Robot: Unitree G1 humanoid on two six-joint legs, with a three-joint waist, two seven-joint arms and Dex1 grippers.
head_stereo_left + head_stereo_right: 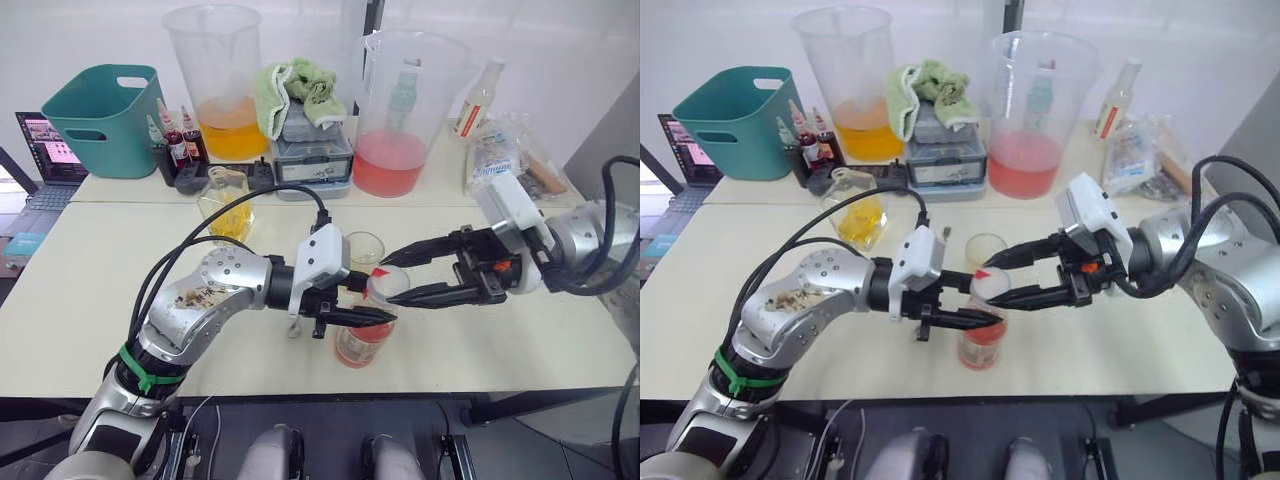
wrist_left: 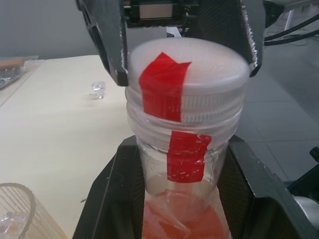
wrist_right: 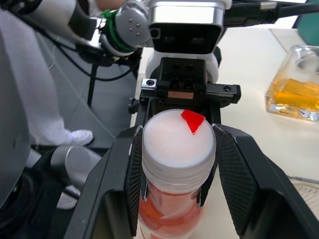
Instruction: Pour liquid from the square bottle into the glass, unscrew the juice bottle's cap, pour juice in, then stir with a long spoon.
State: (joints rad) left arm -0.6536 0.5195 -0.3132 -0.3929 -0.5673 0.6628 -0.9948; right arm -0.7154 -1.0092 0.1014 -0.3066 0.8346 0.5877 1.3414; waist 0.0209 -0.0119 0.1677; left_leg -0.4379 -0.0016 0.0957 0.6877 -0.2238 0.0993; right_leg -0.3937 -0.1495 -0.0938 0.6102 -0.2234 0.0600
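Juice bottle (image 1: 363, 335) stands clamped in left gripper (image 1: 385, 317) (cap (image 3: 178, 142) between right gripper (image 1: 392, 278) fingers).

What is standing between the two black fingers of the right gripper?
The white screw cap of the clear plastic juice bottle; the right gripper brackets it, as the right wrist view shows.

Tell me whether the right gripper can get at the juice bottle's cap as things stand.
Probably yes. The right gripper already has a finger on each side of the white cap, while the left gripper holds the juice bottle lower down, below the cap.
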